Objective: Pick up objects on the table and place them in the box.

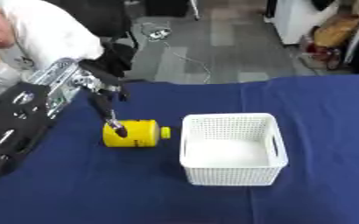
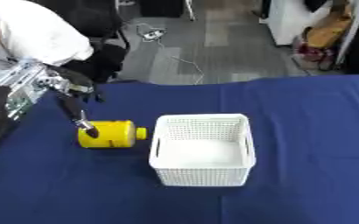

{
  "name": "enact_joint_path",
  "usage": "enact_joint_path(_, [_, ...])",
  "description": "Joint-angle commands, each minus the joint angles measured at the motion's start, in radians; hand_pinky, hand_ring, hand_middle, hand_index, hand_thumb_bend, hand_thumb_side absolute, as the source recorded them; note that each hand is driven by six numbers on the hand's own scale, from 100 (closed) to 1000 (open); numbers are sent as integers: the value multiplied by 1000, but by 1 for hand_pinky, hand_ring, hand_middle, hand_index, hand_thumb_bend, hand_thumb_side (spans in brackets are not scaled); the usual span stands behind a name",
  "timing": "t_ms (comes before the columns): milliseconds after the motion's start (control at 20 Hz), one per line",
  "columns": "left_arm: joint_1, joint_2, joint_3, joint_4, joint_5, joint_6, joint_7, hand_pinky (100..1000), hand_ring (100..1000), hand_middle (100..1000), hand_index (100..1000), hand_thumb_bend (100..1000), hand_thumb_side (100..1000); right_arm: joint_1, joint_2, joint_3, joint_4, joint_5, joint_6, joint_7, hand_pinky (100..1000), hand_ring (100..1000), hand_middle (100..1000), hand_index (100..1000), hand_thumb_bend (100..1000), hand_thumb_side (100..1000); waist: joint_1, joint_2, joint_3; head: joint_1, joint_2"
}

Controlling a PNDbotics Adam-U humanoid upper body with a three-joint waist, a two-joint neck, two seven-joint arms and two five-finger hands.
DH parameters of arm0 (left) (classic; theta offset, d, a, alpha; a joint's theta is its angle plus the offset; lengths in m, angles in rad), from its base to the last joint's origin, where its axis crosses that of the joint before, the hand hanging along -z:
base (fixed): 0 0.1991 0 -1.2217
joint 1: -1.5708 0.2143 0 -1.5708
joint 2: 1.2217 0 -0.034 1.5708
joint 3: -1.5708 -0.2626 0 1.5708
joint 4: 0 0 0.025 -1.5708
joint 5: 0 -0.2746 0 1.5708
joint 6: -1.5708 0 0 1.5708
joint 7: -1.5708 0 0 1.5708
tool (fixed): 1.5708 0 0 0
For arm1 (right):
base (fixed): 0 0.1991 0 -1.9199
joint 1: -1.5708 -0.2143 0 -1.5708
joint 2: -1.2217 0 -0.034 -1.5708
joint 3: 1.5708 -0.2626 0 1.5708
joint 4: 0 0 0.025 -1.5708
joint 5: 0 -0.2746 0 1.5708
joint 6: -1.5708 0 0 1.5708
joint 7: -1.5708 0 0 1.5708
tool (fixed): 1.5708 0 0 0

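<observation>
A white basket (image 1: 232, 148) sits on the blue cloth (image 1: 136, 188) that covers the table. It is made of plastic with lots of little holes in its walls, and it has a handle slot on each side. Looking down into it, I see only its white floor. Nothing is inside it.

Just to the left of the basket lies a yellow bottle (image 1: 133, 133). It is on its side, and its small yellow cap (image 1: 165, 132) points toward the basket. The cap is near the basket wall but does not touch it.

The robot's left arm (image 1: 29, 109) comes in from the left side, black with shiny silver parts. Its left hand (image 1: 106, 105) reaches down to the bottle. One long dark finger is stretched out almost straight, and its tip (image 1: 120, 130) hovers above the bottle, near the end away from the cap. The hand is not wrapped around the bottle; it does not touch it yet.

I do not see the right hand anywhere.

The bottle is on the cloth, not in the basket.
</observation>
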Motion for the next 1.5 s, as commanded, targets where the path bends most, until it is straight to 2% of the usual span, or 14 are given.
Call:
enact_joint_path(50, [-10, 18, 2, 0, -1, -70, -66, 715, 713, 839, 931, 937, 691, -18, -3, -2, -15, -5, 1, 2, 309, 393, 472, 577, 251, 890, -2, -16, 0, 14, -17])
enact_joint_path(600, [0, 2, -1, 25, -11, -71, -66, 710, 694, 796, 921, 908, 696, -22, 0, -4, -15, -8, 0, 3, 310, 393, 472, 577, 251, 891, -6, -11, -5, 18, -17])
enact_joint_path(1050, [15, -5, -1, 28, -13, -80, -66, 712, 697, 799, 920, 908, 703, -24, 3, -7, -15, -8, 0, 3, 310, 393, 472, 576, 251, 894, -8, -7, -10, 24, -22])
enact_joint_path(1500, [17, -17, 2, 44, -41, -98, -66, 713, 697, 801, 925, 897, 669, -24, 4, -8, -15, -5, 0, 3, 311, 393, 472, 575, 252, 896, -9, -7, -10, 19, -20])
